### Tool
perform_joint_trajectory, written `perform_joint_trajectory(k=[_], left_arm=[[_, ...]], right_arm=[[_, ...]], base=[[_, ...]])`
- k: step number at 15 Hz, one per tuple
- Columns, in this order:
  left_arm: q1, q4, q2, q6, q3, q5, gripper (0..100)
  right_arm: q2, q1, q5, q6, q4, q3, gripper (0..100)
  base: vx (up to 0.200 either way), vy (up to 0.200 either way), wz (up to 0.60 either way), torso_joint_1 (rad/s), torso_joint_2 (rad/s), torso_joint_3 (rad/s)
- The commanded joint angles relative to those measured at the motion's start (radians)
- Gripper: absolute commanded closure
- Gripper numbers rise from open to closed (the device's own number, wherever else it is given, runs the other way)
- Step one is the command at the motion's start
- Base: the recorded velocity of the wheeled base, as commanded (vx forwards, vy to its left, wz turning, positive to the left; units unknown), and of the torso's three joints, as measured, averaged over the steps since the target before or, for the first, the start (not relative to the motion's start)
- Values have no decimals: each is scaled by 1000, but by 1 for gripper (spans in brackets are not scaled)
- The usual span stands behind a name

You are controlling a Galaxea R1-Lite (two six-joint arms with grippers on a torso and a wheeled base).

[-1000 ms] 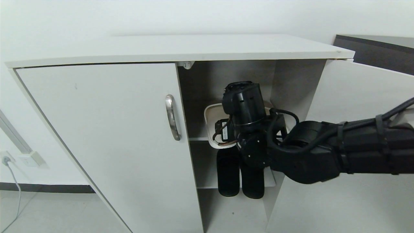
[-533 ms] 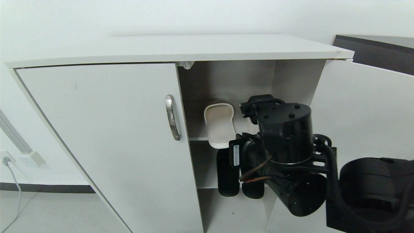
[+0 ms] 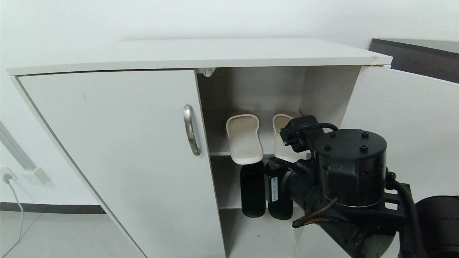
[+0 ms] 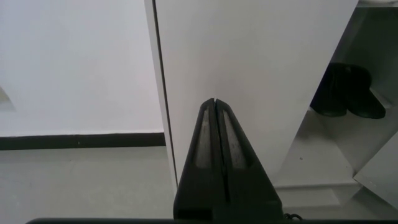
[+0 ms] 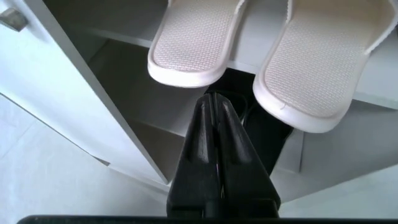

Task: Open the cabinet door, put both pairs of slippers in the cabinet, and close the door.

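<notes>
White wall (image 3: 71,21) behind the cabinet (image 3: 215,53); white slippers (image 3: 245,138) overhang the upper shelf (image 3: 218,148) edge, black slippers (image 3: 252,190) underneath; left gripper (image 4: 214,102) and right gripper (image 5: 215,98) both pinched together.

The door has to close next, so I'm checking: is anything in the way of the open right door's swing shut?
The right arm hangs in front of the opening, across the path of the open door. The white slippers and black slippers overhang their shelf edges; whether the door would clear them is unclear.

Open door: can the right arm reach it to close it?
Probably yes. The right gripper is shut, empty, outside the cabinet, and the open door stands beside that arm with nothing between.
</notes>
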State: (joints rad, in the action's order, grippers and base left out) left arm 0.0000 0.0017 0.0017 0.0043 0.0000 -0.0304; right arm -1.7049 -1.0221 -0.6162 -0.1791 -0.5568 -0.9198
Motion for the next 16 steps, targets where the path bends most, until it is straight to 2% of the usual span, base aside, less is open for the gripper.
perform_joint_trajectory(k=[1,6,16], left_arm=[[0,0,1,-1,0,0,100],[0,0,1,-1,0,0,100],[0,0,1,-1,0,0,100]], right_arm=[[-2,-1,0,0,0,1,100],[-18,-1,0,10,0,21,100],[-21,4,0,7,-3,39,100]], base=[[0,0,0,0,0,0],[0,0,0,0,0,0],[-200,0,0,2,2,1]])
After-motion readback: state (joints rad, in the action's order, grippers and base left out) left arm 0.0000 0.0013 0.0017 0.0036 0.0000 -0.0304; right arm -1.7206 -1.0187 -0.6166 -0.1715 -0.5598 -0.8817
